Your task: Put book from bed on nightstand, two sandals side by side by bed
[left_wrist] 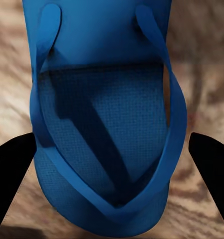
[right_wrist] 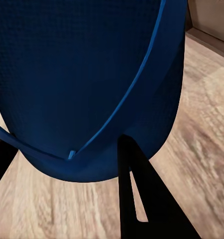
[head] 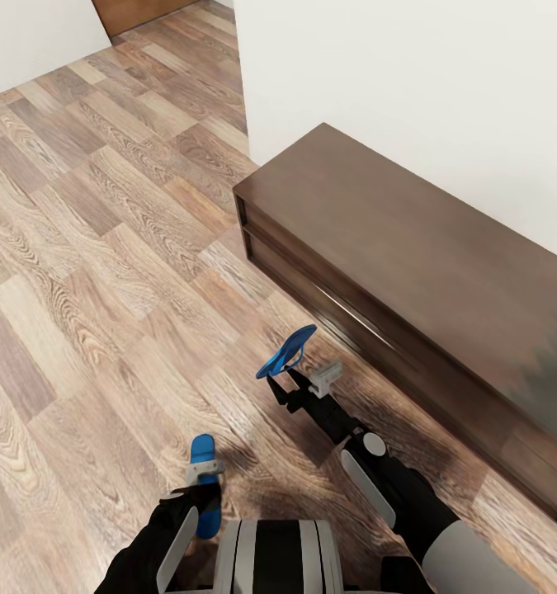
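Note:
Each gripper holds one bright blue sandal above the wood-plank floor. My right gripper (head: 280, 375) is shut on the end of a sandal (head: 288, 350) that tilts up in front of the long cabinet. In the right wrist view this sandal (right_wrist: 87, 84) hangs close, with a black finger (right_wrist: 134, 199) across its edge. My left gripper (head: 204, 492) is shut on the other sandal (head: 202, 452), close to my trunk. In the left wrist view that sandal (left_wrist: 104, 124) lies strap side up between both black fingers (left_wrist: 12, 174). The book, the bed and the nightstand are out of view.
A long low dark cabinet (head: 410, 272) runs along the white wall (head: 443, 99) on the right, close to my right arm. Wood-plank floor (head: 96, 247) spreads ahead and to the left. A tan door (head: 138, 12) shows at the far top left.

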You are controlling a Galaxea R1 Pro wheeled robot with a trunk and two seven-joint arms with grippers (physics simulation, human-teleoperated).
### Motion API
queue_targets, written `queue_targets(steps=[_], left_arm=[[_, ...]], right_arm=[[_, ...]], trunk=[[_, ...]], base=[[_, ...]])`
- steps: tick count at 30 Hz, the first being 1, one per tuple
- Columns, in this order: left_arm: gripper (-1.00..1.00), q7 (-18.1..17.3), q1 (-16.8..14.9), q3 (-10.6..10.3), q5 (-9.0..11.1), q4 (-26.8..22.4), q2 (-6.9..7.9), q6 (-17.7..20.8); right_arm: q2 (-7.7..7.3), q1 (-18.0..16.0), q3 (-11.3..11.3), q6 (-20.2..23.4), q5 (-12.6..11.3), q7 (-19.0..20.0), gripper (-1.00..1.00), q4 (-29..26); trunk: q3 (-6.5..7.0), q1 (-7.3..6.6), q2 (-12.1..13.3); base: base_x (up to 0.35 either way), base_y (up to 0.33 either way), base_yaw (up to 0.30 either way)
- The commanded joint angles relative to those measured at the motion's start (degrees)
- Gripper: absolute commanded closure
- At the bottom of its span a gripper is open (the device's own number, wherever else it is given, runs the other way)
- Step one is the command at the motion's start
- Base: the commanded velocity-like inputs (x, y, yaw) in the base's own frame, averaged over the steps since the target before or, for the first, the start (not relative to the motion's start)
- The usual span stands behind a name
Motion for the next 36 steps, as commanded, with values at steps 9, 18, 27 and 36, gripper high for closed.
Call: queue_targets(steps=[9, 18, 27, 36], left_arm=[[1.0, 0.62, -0.01, -0.16, 0.37, -0.05, -0.03, 0.22], [1.0, 0.62, -0.01, -0.26, 0.37, -0.02, -0.05, 0.25], [1.0, 0.62, -0.01, -0.38, 0.41, 0.0, -0.23, 0.25], [1.0, 0.51, -0.01, -0.17, 0.52, 0.0, -0.02, 0.22]], right_arm=[[-0.1, -0.04, 0.16, -0.12, -0.66, 0.22, 1.0, -0.01], [0.03, -0.03, 0.2, -0.12, -0.41, 0.22, 1.0, 0.07], [0.09, -0.02, 0.24, -0.12, -0.32, 0.22, 1.0, 0.07], [0.25, -0.02, 0.24, -0.12, -0.23, 0.22, 1.0, 0.16]], trunk=[[-0.03, -0.01, -0.01], [1.08, -0.14, 0.06], [3.07, -0.37, 0.18], [5.07, -0.6, 0.3]], base=[[0.0, 0.0, 0.0], [0.0, 0.0, 0.0], [0.0, 0.0, 0.0], [0.0, 0.0, 0.0]])
